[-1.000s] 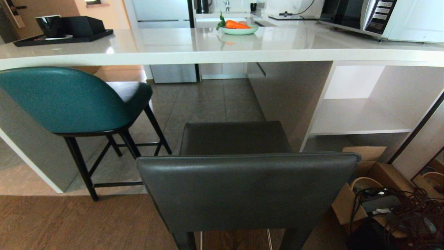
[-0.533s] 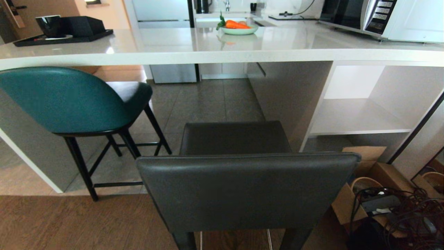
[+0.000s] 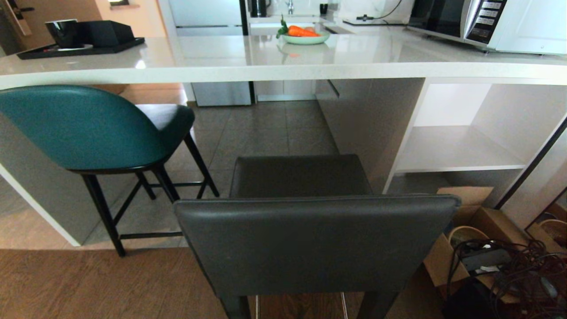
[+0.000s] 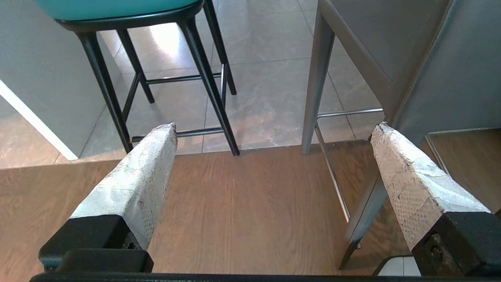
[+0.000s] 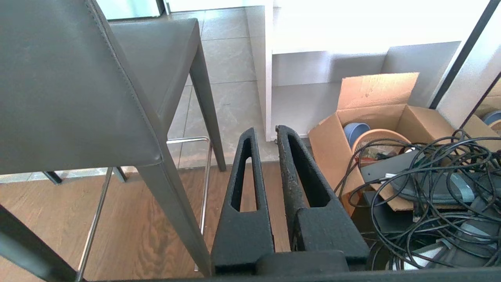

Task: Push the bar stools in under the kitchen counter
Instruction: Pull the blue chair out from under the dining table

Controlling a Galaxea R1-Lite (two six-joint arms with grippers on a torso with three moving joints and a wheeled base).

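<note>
The dark grey leather stool point(image 3: 310, 230) stands nearest, in the middle of the head view, its rectangular back toward the robot and its seat short of the thick edge of the kitchen worktop point(image 3: 283, 68). The teal stool point(image 3: 84, 126) stands to the left and farther off, its seat partly under the slab beside the grey side panel point(image 3: 44, 195). The left gripper point(image 4: 270, 129) hangs low over the wood floor point(image 4: 242, 211), jaws spread wide and holding nothing; the grey stool's leg and chrome footrest point(image 4: 332, 168) lie just right of it, and the teal stool's black legs stand farther off to the left. The right gripper point(image 5: 267, 133) has its jaws almost pressed together, a thin gap between them, with nothing in them; the grey stool's back is just to its left and a cardboard box point(image 5: 375, 129) with tangled cables point(image 5: 430, 188) to its right.
</note>
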